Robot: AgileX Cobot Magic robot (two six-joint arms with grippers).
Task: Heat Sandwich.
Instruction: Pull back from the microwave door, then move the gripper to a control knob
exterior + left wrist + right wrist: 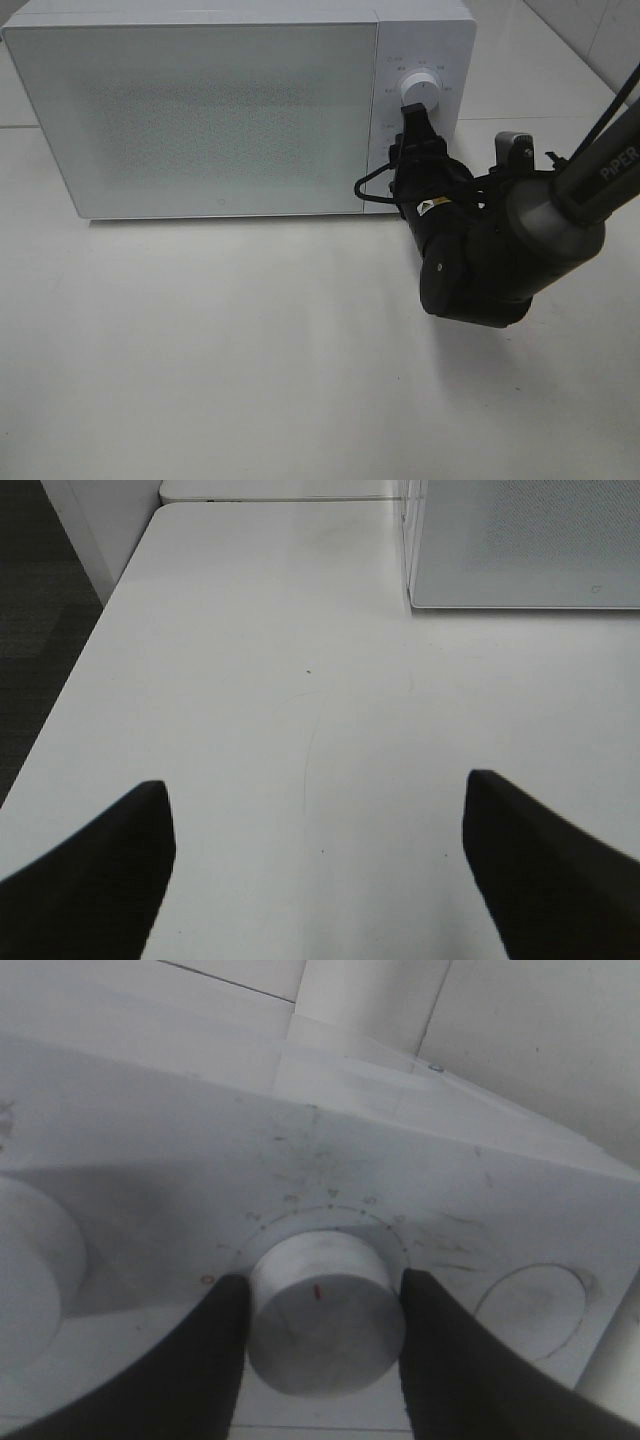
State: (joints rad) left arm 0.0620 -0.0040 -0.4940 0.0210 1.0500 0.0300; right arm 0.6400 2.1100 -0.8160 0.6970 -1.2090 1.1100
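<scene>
The sandwich is out of view. The white microwave (pixel 200 110) stands at the back of the table with its door closed. My right gripper (pixel 417 108) reaches up to the control panel and is shut on the round white timer knob (pixel 325 1310). Its dark fingers (pixel 200 1360) press against both sides of the knob, whose red mark points up towards the dial scale. My left gripper (pixel 318 870) hangs open over bare table near the microwave's left corner (pixel 500 550), with nothing between its fingers. The exterior high view does not show the left arm.
A second white knob (pixel 30 1250) sits beside the gripped one on the panel. The white table (pixel 220 350) stretches in front of the microwave. In the left wrist view, the table edge (pixel 60 700) drops to dark floor.
</scene>
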